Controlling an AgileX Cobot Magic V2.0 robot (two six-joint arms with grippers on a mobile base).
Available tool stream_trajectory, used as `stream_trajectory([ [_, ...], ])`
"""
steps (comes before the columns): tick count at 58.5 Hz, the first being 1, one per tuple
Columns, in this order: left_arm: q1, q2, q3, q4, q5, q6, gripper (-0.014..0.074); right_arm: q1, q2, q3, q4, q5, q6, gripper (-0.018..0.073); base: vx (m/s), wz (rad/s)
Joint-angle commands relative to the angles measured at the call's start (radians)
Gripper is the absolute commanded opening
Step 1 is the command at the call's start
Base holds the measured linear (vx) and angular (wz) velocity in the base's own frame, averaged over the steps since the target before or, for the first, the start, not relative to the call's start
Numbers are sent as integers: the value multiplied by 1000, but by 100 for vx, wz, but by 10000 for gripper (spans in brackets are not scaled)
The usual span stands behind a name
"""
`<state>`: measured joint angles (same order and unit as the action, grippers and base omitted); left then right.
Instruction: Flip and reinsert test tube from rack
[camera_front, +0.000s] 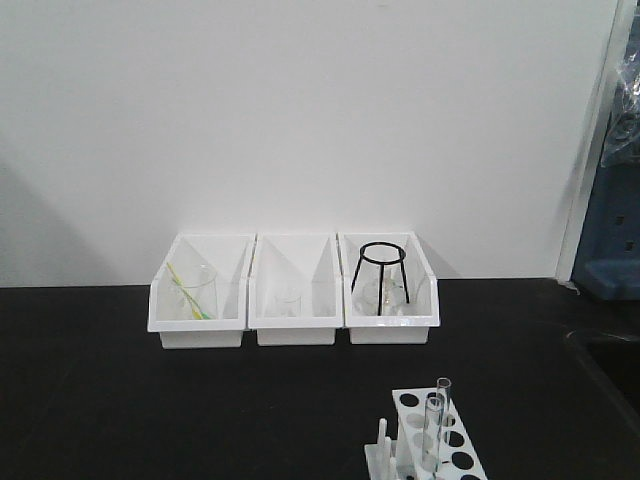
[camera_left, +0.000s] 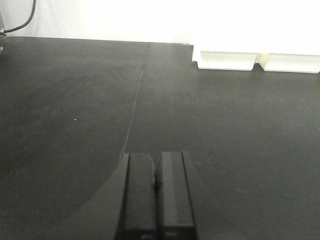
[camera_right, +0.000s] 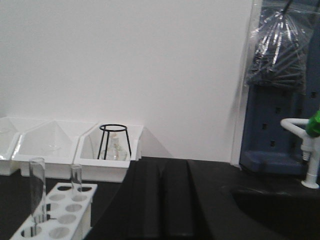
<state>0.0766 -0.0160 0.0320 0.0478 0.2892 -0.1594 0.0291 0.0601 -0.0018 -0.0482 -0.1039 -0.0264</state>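
The small white rack (camera_front: 403, 420) stands on the black table at the bottom right of the front view, with upright pegs (camera_front: 383, 437) on its left side. Two clear test tubes (camera_front: 434, 428) (camera_front: 443, 393) stand upright in its holes. In the right wrist view the rack (camera_right: 86, 212) and its tubes (camera_right: 37, 192) (camera_right: 76, 177) lie to the left of my right gripper (camera_right: 161, 164), which is shut and empty. My left gripper (camera_left: 157, 158) is shut on nothing, low over bare black table. Neither gripper shows in the front view.
Three white open-front bins (camera_front: 293, 325) line the back wall, holding a beaker with sticks (camera_front: 192, 292), a small glass (camera_front: 288, 298) and a flask under a black wire stand (camera_front: 381, 270). A dark sink (camera_right: 272, 207) and a white tap (camera_right: 307, 150) lie to the right.
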Motion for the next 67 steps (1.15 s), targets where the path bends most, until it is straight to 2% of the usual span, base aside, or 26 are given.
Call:
stream_trajectory([
  [1,-7,-11,0,-4,-87,0,-6,-19,-58,29,-10,-52,-8,-13,0,0],
  [5,-7,-11,0,-4,-87,0,-6,-19,-85,33,-16,31,-8,-13,0,0],
  [14,-7,-11,0,-4,-87,0,-6,-17,-82,33,-16,120,-8,-13,0,0],
  [67,-7,-11,0,-4,-87,0,-6,-17,-81,33,-16,123,-8,-12,0,0],
])
